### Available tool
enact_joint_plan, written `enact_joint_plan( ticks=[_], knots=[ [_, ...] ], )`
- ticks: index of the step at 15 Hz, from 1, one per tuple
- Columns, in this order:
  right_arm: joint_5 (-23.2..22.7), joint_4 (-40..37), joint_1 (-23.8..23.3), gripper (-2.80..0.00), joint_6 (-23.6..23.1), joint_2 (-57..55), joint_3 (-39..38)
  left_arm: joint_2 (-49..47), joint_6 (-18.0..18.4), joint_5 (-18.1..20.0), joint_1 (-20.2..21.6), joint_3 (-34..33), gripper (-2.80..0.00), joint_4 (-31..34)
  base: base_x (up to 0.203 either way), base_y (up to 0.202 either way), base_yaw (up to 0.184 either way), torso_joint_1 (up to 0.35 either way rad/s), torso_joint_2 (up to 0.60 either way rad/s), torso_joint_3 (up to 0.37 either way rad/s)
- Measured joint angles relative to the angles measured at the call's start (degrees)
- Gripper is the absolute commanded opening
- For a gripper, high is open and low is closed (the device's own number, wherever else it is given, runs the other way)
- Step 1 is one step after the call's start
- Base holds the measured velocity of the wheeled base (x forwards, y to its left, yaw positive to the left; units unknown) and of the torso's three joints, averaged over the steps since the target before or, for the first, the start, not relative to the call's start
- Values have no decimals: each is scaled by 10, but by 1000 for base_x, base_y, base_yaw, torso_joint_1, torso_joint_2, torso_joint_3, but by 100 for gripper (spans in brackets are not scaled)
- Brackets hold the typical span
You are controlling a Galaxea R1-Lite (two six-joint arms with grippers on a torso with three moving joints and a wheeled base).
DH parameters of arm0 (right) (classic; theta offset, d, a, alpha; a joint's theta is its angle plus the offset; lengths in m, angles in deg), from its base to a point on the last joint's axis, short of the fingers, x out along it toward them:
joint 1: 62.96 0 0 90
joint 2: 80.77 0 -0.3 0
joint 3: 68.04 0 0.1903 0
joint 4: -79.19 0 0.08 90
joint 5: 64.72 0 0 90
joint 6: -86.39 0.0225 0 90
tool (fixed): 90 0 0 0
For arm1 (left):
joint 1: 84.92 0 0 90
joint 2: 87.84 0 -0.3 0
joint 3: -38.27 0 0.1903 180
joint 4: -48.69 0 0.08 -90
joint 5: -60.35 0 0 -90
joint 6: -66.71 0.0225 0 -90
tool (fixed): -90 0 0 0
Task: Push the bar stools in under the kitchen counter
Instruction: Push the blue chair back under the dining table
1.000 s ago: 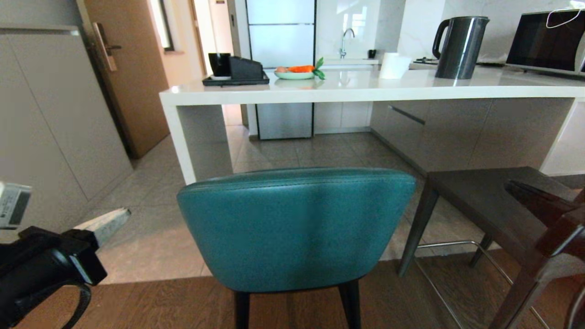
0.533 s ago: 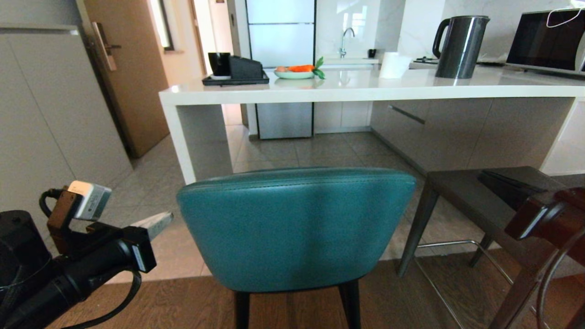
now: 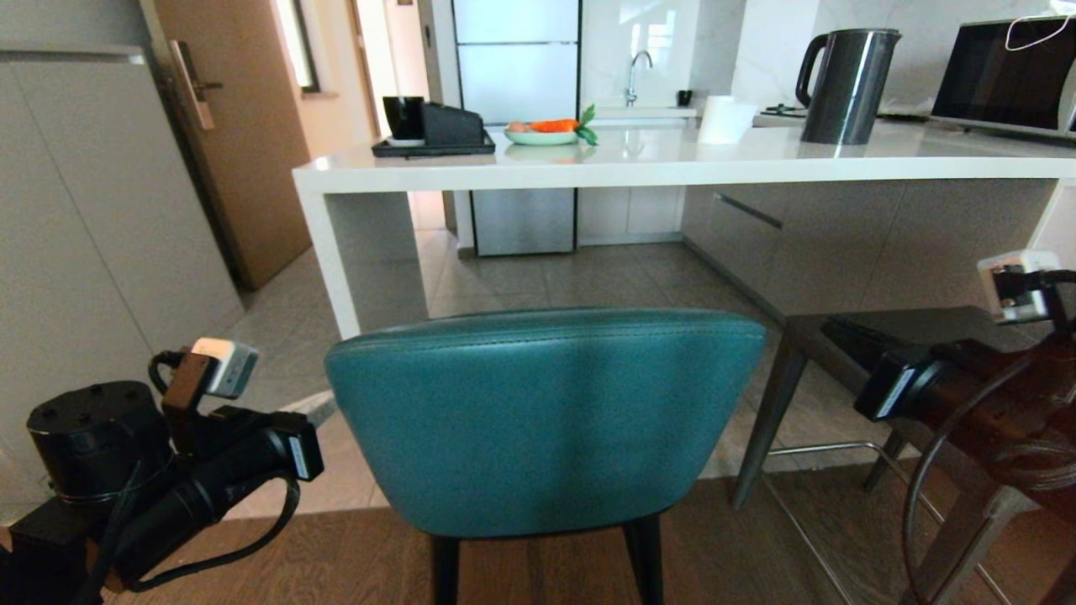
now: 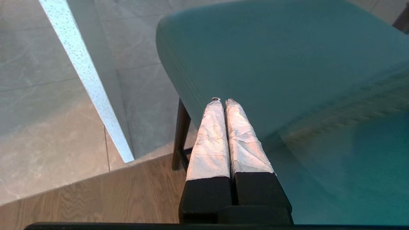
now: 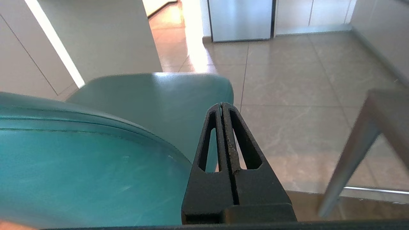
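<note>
Though unheld, teal stool (image 3: 542, 420) between closed jaws.

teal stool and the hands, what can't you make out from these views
- Teal stool, head view: seat hidden by its back; legs cut off by the lower edge.
- Left hand, head view: tips hidden behind the stool back.
- Right hand, head view: in plain view.

1. A home kitchen, with an open white stone counter (image 3: 672, 172) running across the room.
2. An electric kettle (image 3: 845, 84), a microwave (image 3: 1004, 76) and a plate of vegetables (image 3: 546, 132) sit on it.
3. Behind stand a tall refrigerator (image 3: 517, 126) and a sink tap (image 3: 637, 76).
4. Tiled floor (image 3: 572, 281) meets wood flooring (image 3: 319, 555); a wooden door (image 3: 235, 126) stands at left.
</note>
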Motion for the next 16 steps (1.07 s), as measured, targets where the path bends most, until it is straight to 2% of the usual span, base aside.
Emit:
enact_joint_plan(
  ticks=[3,5,9,16],
  knots=[
    [13,99,15,-280,7,-64,-20,-46,0,0,4,-14,-280,-63,0,0,0,0,0,0],
    [18,104,28,-280,20,-83,-19,-84,-2,-3,4,-29,-280,-92,0,0,0,0,0,0],
    [32,106,45,-280,30,-111,11,-118,-12,-3,-1,-31,-280,-96,0,0,0,0,0,0],
    [44,106,67,-280,46,-147,30,-141,-10,-6,-29,21,-280,-96,0,0,0,0,0,0]
  ],
)
